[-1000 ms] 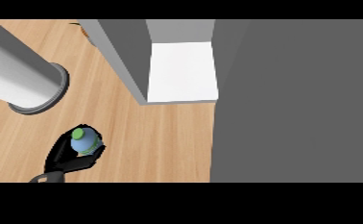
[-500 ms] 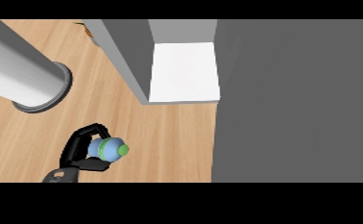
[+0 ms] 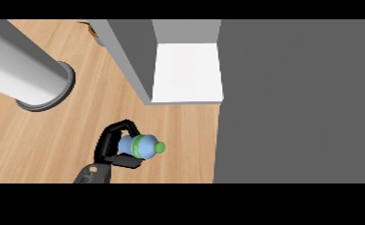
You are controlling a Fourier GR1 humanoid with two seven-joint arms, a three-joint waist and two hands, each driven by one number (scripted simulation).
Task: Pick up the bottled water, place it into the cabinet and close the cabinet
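Bottled water (image 3: 145,147), green cap toward the cabinet (image 3: 187,74), low over the wooden table (image 3: 50,137), clasped in curled fingers of the robot hand (image 3: 113,144), probably the left. Best carried upright onto the white shelf, clear of the grey side wall.

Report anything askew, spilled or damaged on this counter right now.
Nothing stands out. The black robot hand curls round the light-blue water bottle with green cap above the wooden counter; no spill shows. The white-floored open cabinet looks intact.
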